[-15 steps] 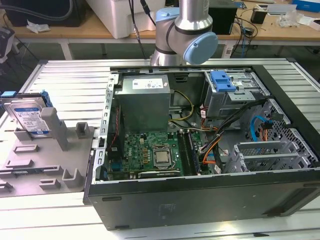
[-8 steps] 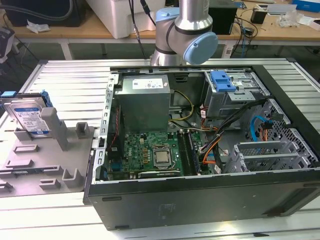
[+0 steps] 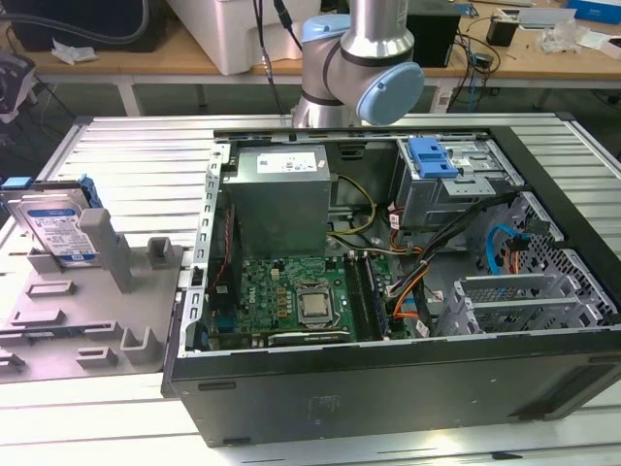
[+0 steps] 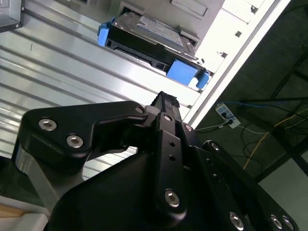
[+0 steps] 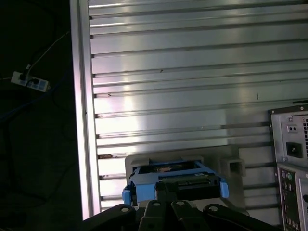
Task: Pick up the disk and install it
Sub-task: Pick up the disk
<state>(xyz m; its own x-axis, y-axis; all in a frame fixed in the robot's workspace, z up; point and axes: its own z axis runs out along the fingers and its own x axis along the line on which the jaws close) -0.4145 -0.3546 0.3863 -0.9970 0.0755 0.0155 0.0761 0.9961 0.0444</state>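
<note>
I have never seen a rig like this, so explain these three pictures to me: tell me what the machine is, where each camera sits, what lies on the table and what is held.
The machine is a robot arm with a grasping tool at its end. The exterior view comes from a camera off the arm and looks down on a ribbed metal table. On it lies an open computer case, with its circuit board and grey power-supply box exposed. At the exterior view's left, a grey holder carries the disk, a drive with blue rails, propped up at a tilt. Both wrist views come from cameras riding on the arm, and each looks past the black tool towards that disk. The disk sits in its holder, apart from the tool, so it is not yet picked up.
</note>
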